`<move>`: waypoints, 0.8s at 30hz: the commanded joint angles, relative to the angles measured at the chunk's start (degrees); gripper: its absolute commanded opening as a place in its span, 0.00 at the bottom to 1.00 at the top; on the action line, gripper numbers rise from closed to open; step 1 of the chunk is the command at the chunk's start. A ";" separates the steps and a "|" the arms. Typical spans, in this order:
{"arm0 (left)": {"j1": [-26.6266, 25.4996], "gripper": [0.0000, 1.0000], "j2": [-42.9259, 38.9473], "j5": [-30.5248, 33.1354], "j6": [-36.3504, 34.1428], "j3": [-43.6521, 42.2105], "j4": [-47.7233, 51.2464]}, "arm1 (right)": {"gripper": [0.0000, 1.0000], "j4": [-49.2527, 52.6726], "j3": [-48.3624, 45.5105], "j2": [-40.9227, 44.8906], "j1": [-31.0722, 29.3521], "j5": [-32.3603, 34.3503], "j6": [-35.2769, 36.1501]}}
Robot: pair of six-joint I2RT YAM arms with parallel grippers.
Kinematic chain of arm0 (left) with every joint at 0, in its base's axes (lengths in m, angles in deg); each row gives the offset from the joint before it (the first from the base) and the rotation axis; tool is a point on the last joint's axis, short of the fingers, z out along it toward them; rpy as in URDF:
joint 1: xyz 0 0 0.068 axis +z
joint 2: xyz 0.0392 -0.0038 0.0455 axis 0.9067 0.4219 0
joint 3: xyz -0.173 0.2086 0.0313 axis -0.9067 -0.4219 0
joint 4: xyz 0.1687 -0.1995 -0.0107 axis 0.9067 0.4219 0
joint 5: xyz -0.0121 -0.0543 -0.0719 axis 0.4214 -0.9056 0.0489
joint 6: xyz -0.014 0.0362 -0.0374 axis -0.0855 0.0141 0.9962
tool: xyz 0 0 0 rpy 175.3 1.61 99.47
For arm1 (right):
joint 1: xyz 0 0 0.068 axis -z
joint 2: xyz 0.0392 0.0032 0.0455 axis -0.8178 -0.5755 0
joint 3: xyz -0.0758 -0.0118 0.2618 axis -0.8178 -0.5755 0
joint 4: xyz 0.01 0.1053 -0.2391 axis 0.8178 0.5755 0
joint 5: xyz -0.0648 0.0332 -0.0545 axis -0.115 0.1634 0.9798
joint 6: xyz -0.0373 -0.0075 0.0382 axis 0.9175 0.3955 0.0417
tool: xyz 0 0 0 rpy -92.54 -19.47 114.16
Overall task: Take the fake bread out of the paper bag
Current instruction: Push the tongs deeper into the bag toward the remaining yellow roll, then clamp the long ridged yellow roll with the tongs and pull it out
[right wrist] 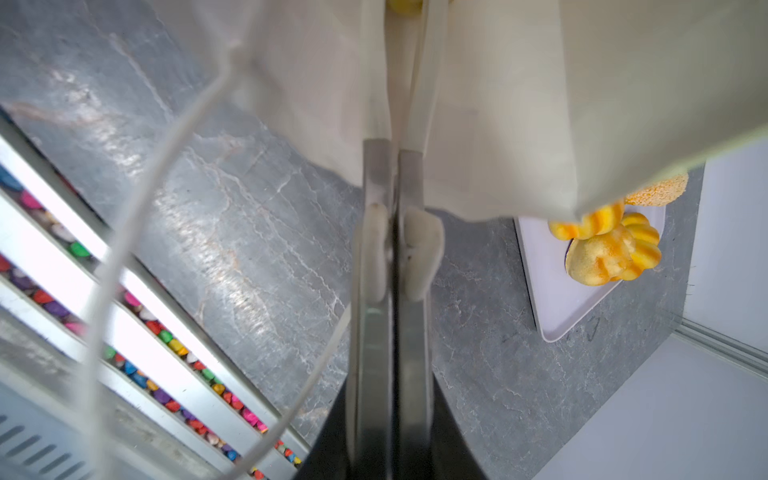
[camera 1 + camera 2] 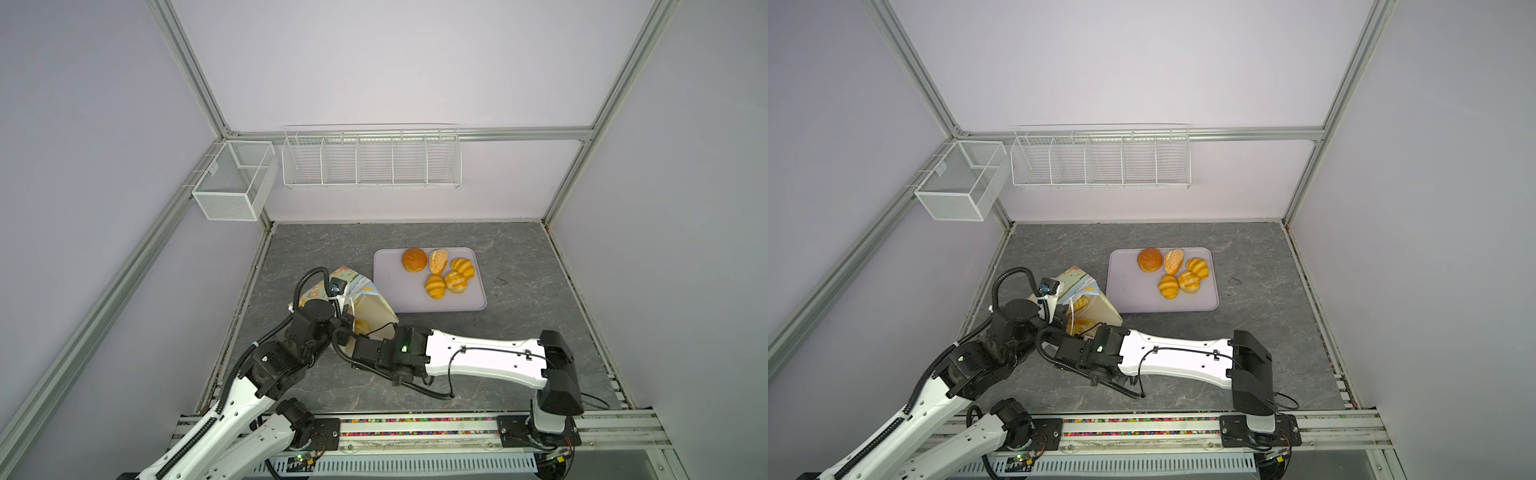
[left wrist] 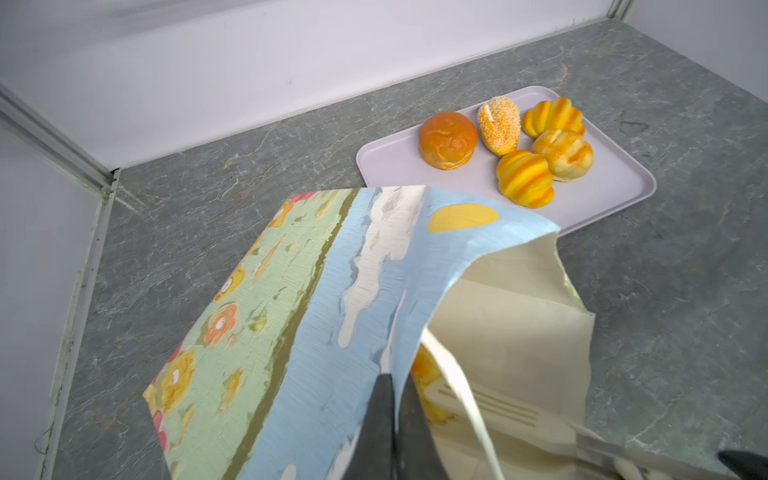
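Nearly done: five glossy toy breads lie on your pale lilac plastic tray (image 2: 390, 293), right of centre in both top views. They are a round brown bun (image 2: 414, 260), an oval seeded roll (image 2: 437, 260) and three orange-yellow striped rolls (image 2: 455, 281). Just beside the tray's lower-left corner, the tall paper gift bag (image 2: 353, 284) with its sky-and-meadow print lies tipped on the grey marbled tabletop (image 2: 519, 332). Your left gripper (image 3: 395, 386) pinches the bag's printed rim, at the bottom edge of the left wrist view. Your right gripper (image 1: 402, 25) reaches into the white-lined mouth, jaws pressed almost together. Yellow shows at its tips, at the top edge of the right wrist view, but a grip cannot be confirmed. A further orange-yellow bread (image 3: 424, 374) shows inside. By the look of it, you are past halfway. What remains in the bag has yet to come out, and how many pieces that is stays hidden.
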 commanded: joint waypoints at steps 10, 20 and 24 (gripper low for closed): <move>3.23 0.00 0.87 -3.60 -0.01 -1.58 -3.67 | 0.06 4.99 -1.43 6.22 -0.40 -1.36 -5.73; 3.65 0.00 0.87 -2.66 2.78 -1.17 -3.29 | 0.06 6.92 -3.04 10.14 -0.34 -0.42 -10.22; 4.23 0.00 4.73 -2.75 4.28 -0.21 -3.10 | 0.06 7.22 -3.91 12.03 -0.35 -0.08 -12.24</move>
